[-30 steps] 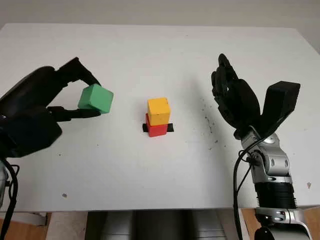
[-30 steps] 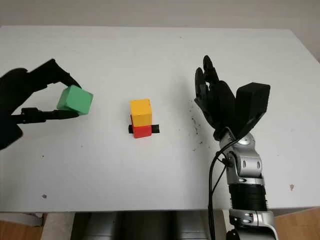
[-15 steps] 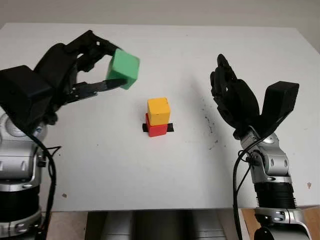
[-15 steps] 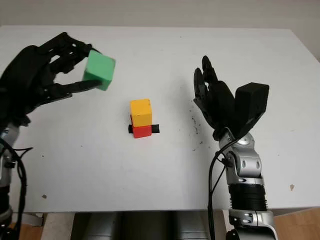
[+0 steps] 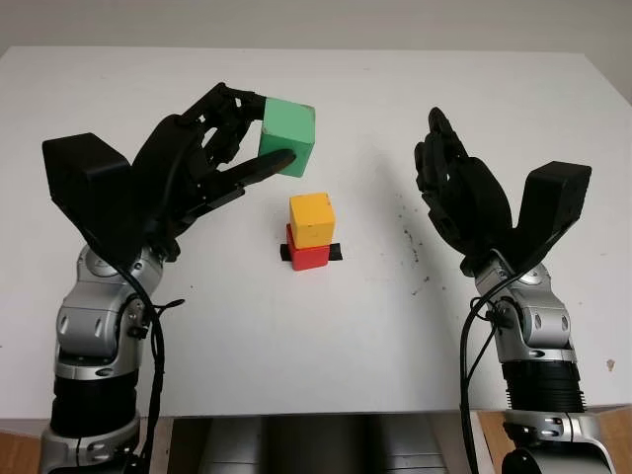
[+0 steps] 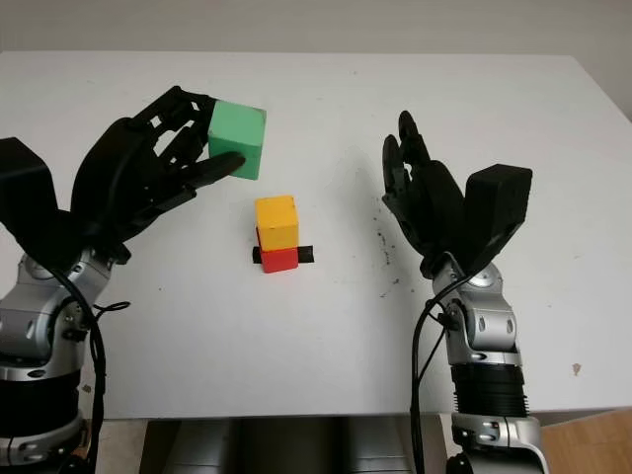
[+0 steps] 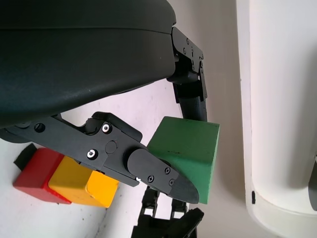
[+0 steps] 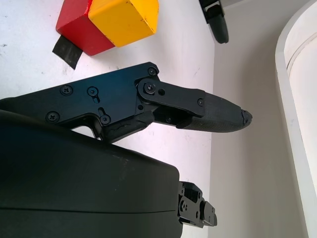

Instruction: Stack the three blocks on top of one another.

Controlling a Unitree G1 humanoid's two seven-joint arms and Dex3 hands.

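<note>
Surface: white table (image 5: 296, 365), scattered dark specks right of centre.
Head view, blocks: three cubes; one green block (image 5: 287, 136), one yellow block (image 5: 312, 218), one red block (image 5: 309, 255).
Head view, stack: yellow sits on red, on a strip of black tape (image 5: 337, 253), mid-table.
Head view, left hand (image 5: 202, 168): raised, fingers pinching the green cube above and just left of the stack.
Head view, right hand (image 5: 459, 197): open, held up right of the stack.
Left wrist view: fingertips (image 7: 171, 181) clamp the plain matte green cube; yellow and red below.
Right wrist view: nothing held; two-cube stack beyond.
</note>
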